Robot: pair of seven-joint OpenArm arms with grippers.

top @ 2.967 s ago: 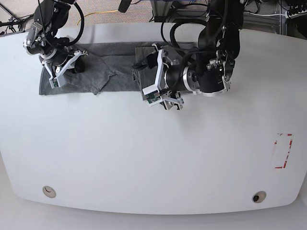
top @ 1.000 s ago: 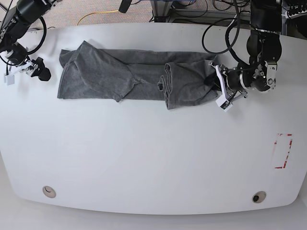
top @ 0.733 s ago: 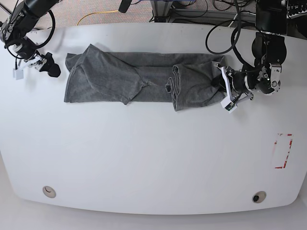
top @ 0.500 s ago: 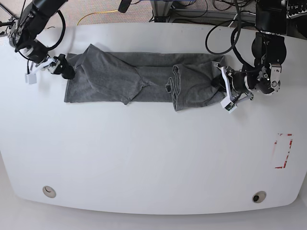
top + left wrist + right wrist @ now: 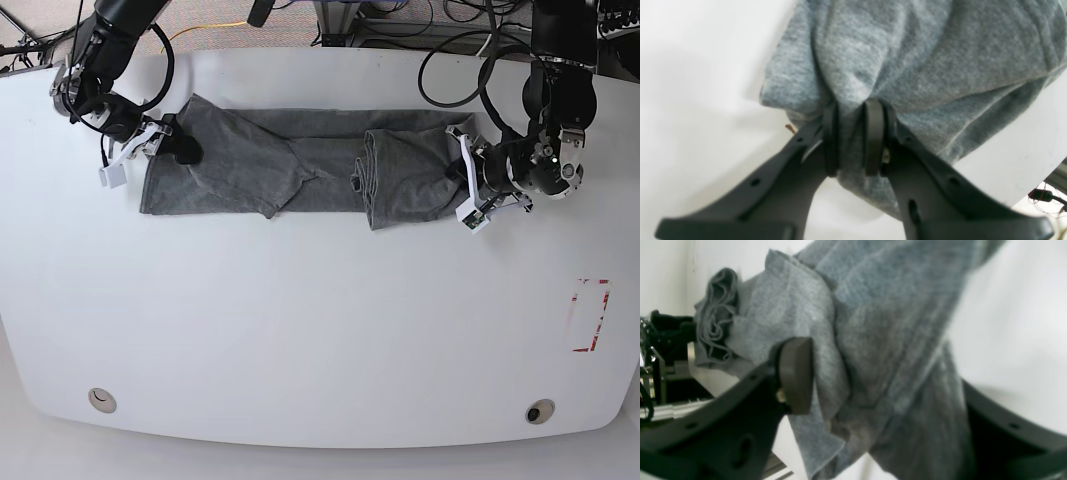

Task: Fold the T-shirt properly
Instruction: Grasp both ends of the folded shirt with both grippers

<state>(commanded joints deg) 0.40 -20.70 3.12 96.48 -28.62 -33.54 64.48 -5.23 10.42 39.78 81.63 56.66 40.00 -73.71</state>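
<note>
On the base view's left, the right end effector [image 5: 165, 143] sits at the outer end of the T-shirt [image 5: 300, 165]. Its wrist view shows it spread wide: one dark matte pad [image 5: 795, 375] presses into the heather-grey knit while the opposite finger [image 5: 993, 426] stands well apart at the frame's right edge, with layered cloth lying between them; nothing is clamped.

The T-shirt lies as a long, flattened band across the far part of the smooth white bench [image 5: 320, 330], running left to right. Its fabric is soft, thin and mottled grey, without print. Near the left end a pointed flap overlaps the main band; right of the middle a thicker folded bundle with a rolled, curved edge is stacked on the band.

At the right end, the left end effector [image 5: 462, 190] grips the cloth. In its wrist view, two black rubbery fingertips [image 5: 873, 136] stand nearly together, with a pinched ridge of grey knit gathered between them; creases fan upward from the pinch and the hem droops in a rounded fold beneath.

Near the bench's right edge lies a red-outlined rectangular mark [image 5: 590, 315]. Two small round holes [image 5: 540, 411] sit near the front edge.
</note>
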